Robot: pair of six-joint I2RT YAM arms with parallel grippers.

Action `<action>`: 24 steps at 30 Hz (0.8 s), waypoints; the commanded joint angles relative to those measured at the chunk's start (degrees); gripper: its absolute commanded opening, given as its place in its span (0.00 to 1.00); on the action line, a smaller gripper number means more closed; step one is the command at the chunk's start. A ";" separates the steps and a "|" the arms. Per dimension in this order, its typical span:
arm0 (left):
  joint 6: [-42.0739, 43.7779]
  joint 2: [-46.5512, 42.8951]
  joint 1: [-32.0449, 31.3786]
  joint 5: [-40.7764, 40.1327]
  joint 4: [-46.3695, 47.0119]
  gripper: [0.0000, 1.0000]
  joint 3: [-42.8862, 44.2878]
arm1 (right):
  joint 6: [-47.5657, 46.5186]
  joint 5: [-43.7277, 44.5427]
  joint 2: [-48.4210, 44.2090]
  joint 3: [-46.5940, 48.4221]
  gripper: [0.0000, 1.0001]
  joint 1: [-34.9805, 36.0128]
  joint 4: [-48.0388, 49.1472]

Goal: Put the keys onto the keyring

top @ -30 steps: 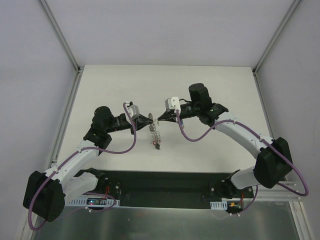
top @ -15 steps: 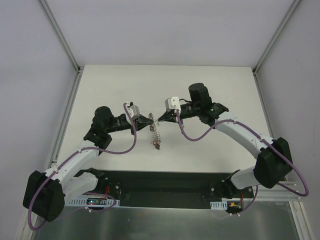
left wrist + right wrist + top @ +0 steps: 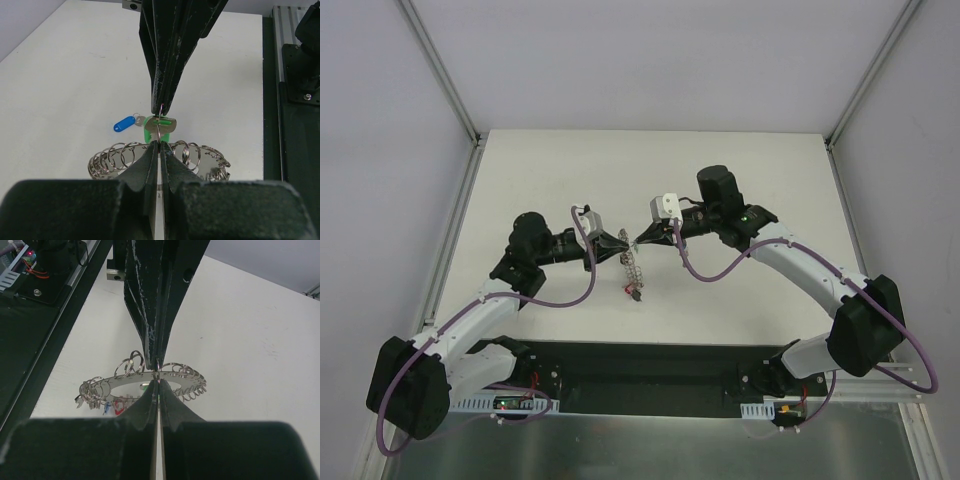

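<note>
The keyring (image 3: 630, 268) hangs edge-on between both arms above the table; it is a flat silver ring (image 3: 125, 382) with many small split rings on its rim. My left gripper (image 3: 159, 145) and right gripper (image 3: 158, 384) meet tip to tip. Both are shut on one small split ring (image 3: 158, 372) at the keyring's rim. The green-tagged key (image 3: 160, 126) hangs at that small ring, between the two sets of tips. The blue-tagged key (image 3: 124, 123) shows just beside it. In the left wrist view the right gripper (image 3: 161, 109) comes down from above.
A red tag (image 3: 119, 409) dangles from the keyring's low side (image 3: 635, 293). The white table (image 3: 740, 180) lies under the hanging ring. A dark base plate (image 3: 650, 375) and the arm mounts run along the near edge.
The left gripper has crept slightly right and down, and the hanging keyring has tilted a little with it. Both grips stay shut.
</note>
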 commanded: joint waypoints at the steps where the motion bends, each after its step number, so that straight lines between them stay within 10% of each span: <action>1: 1.00 0.10 -0.98 3.40 2.94 0.00 2.92 | -1.97 -3.41 -0.78 2.62 0.01 0.38 0.61; 24: 1.96 -2.19 -0.98 -2.31 3.46 0.00 1.26 | -3.21 -1.22 -0.87 3.59 0.01 -0.41 -1.50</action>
